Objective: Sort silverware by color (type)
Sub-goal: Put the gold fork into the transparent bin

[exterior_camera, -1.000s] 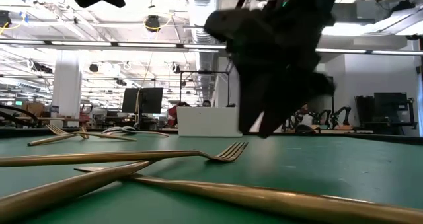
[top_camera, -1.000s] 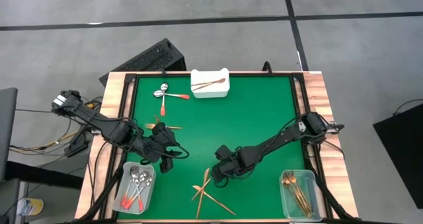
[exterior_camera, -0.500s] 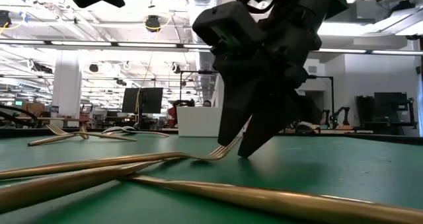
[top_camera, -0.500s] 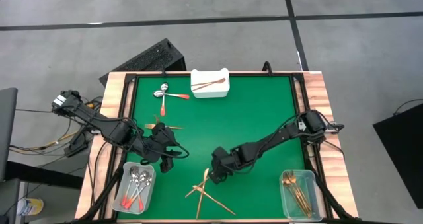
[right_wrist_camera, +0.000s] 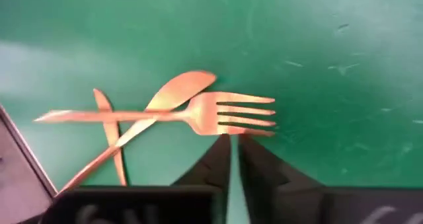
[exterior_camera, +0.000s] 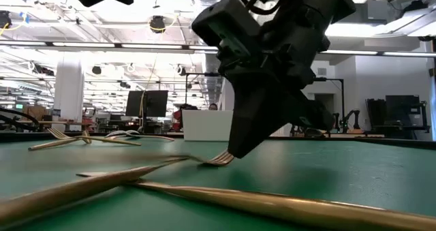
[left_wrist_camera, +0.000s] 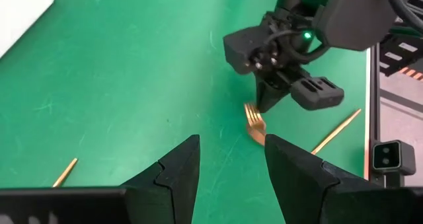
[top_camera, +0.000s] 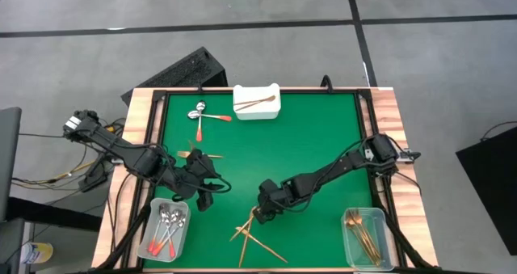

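Observation:
A small heap of gold silverware point(top_camera: 250, 229) lies near the table's front edge: a gold fork point(right_wrist_camera: 218, 113) across a knife point(right_wrist_camera: 173, 92) and one more piece. My right gripper point(top_camera: 258, 215) stands over the fork's head with its fingers point(right_wrist_camera: 218, 159) drawn together. My left gripper point(left_wrist_camera: 228, 161) hangs open by the left bin point(top_camera: 166, 229), holding nothing. Red-handled spoons point(top_camera: 199, 115) and a gold fork point(top_camera: 194, 154) lie loose on the left half of the mat. My right gripper comes down slanting from the table's right side, and its fingertips point(exterior_camera: 235, 149) meet the fork's head point(exterior_camera: 219, 158) at the outer tine point(right_wrist_camera: 254, 133). I cannot tell whether a tine lies between them. The fork rests on the mat and on the knife.
The clear bin at front left holds red-handled spoons; the clear bin point(top_camera: 365, 235) at front right holds gold pieces. A white tray point(top_camera: 257, 104) at the far edge carries two copper pieces. Bare green mat lies between the arms.
My right gripper has moved toward the table's left and near edges and come down onto the fork's head, and its fingers have drawn together. The fork's head has slid a little toward the left with it.

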You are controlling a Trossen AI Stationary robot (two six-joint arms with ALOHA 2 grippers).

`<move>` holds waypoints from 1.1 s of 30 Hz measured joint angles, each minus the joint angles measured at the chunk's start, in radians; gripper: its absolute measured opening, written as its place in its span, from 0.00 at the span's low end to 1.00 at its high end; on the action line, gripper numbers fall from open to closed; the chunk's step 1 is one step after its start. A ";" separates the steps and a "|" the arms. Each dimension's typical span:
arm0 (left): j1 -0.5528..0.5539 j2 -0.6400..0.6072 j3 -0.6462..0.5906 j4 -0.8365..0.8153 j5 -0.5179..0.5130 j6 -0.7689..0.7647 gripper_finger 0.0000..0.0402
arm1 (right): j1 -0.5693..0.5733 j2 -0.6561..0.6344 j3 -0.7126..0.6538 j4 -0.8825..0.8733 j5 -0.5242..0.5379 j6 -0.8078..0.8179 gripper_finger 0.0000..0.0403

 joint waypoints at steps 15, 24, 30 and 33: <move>-0.014 0.000 0.000 -0.002 0.000 0.014 0.39 | 0.017 -0.065 -0.001 -0.108 0.107 -0.069 0.57; -0.014 0.000 0.000 -0.002 0.002 0.039 0.39 | -0.031 -0.064 0.000 -0.152 0.107 -0.075 0.54; -0.014 0.000 0.000 -0.001 0.002 0.038 0.39 | -0.049 -0.063 -0.009 -0.132 0.086 -0.109 0.54; -0.014 0.000 0.000 -0.001 0.001 0.038 0.39 | -0.056 -0.063 -0.009 -0.082 0.010 -0.135 0.54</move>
